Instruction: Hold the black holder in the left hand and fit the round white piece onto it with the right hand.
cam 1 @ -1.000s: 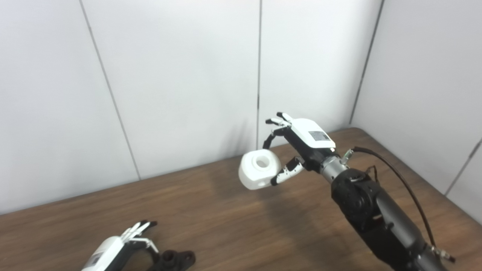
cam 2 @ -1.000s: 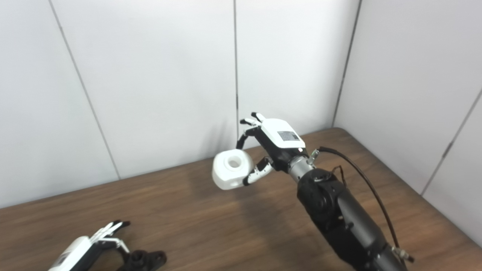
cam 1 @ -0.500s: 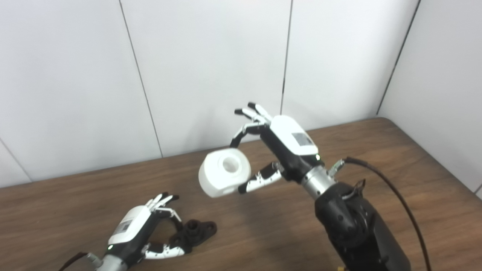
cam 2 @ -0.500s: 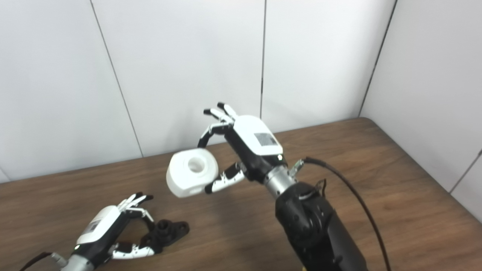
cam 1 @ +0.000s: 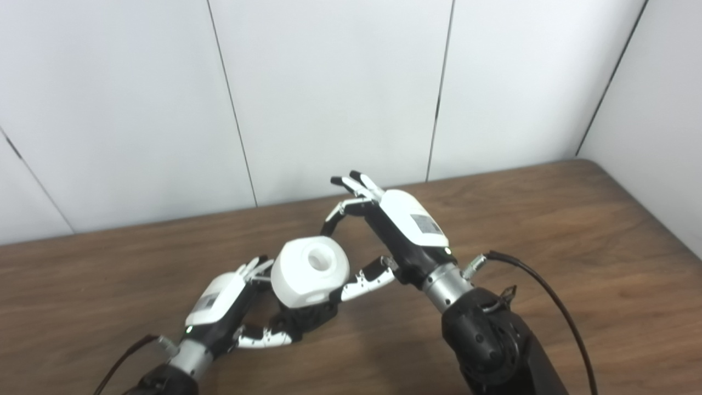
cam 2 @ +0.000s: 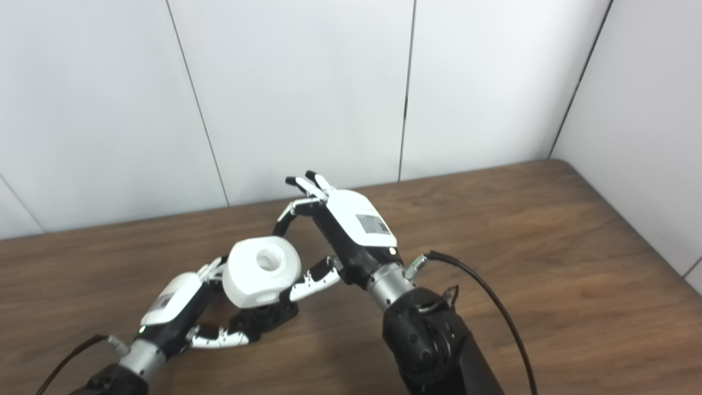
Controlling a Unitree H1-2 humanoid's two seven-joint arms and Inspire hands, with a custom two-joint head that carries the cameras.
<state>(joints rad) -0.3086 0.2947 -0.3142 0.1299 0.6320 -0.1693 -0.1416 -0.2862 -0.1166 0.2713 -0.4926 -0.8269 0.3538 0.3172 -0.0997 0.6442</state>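
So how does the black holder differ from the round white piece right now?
The black holder is dark, low and mostly hidden; the round white piece is white, bulkier and in full view. The holder sits at the table in the left hand; the white piece hangs above it in the right hand. Both are gripped.

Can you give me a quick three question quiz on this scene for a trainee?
1. True or false: the round white piece rests on the table.
2. Which hand holds the black holder?
A. left hand
B. right hand
3. Fill in: the white piece's round hole faces ____.

Key
1. False; the right hand's fingers hold it above the holder.
2. A
3. Upward
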